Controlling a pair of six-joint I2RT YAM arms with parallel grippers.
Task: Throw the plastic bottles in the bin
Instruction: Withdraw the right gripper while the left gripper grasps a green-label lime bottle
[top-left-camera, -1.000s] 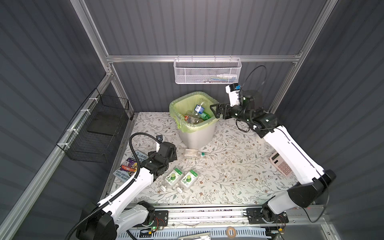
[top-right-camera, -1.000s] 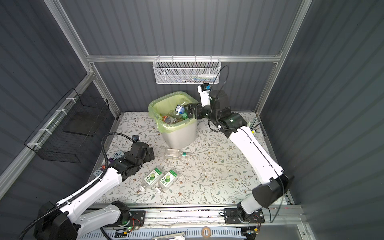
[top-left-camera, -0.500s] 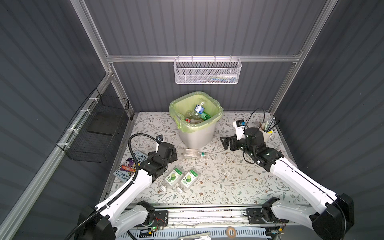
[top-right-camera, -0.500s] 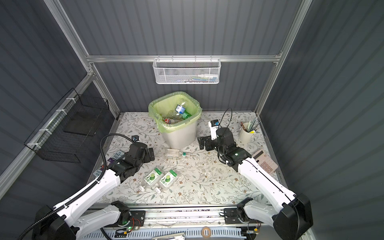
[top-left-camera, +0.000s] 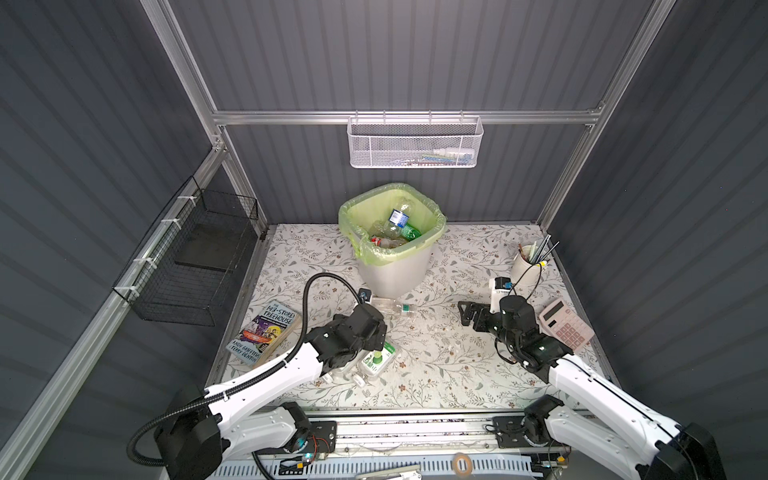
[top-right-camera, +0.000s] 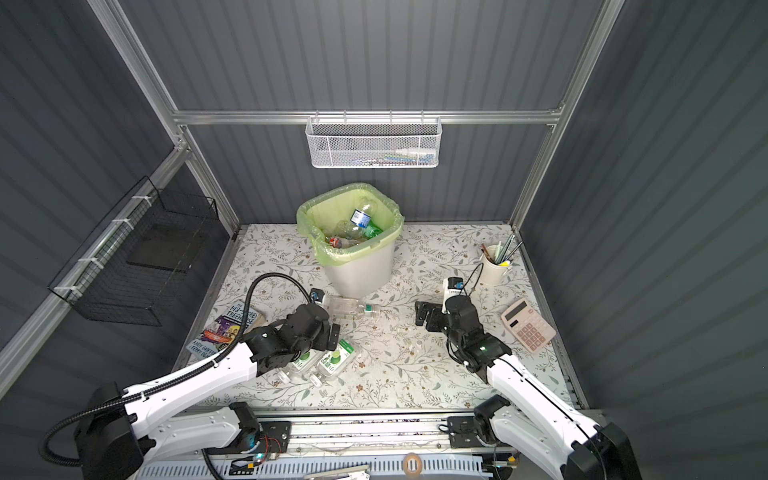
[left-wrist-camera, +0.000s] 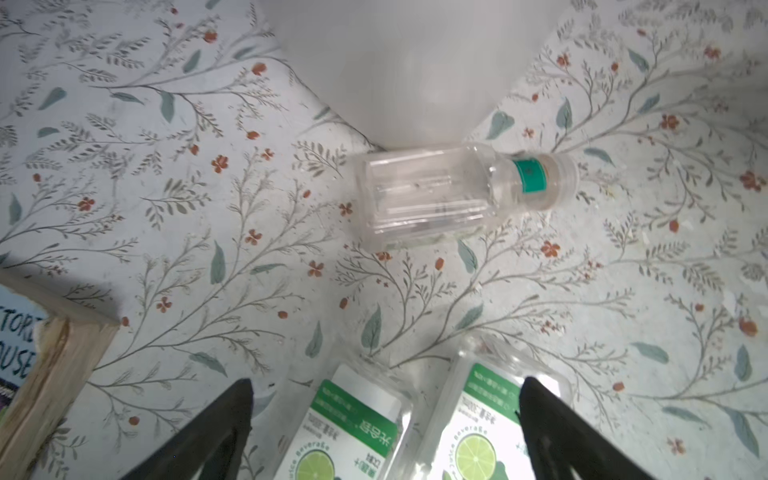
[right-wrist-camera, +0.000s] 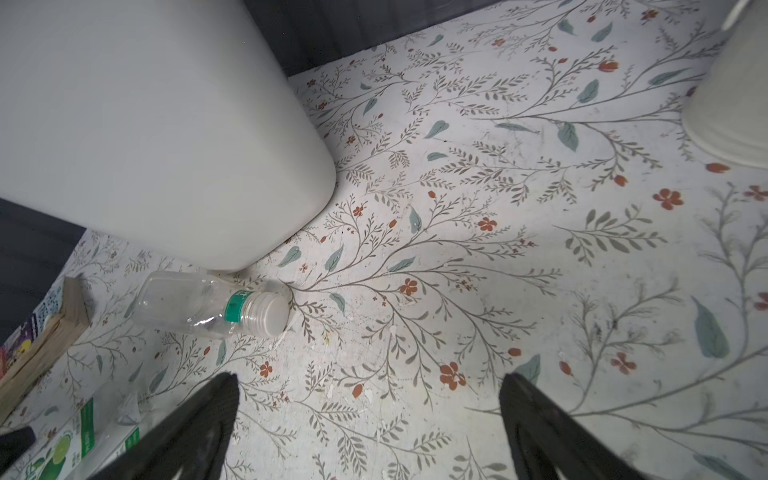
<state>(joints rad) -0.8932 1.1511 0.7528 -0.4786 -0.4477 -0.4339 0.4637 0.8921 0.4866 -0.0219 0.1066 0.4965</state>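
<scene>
Three plastic bottles lie loose on the tabletop in both top views: a clear bottle rests against the foot of the bin, which already holds several, and two lime-labelled bottles lie side by side beneath the bent left arm, while the right arm stretches low toward the middle. In the left wrist view the left end effector hangs open and empty, jaws straddling the lime pair, probably lined up for a pick. In the right wrist view the right end effector gapes empty over bare tabletop, the clear bottle off to one side.
</scene>
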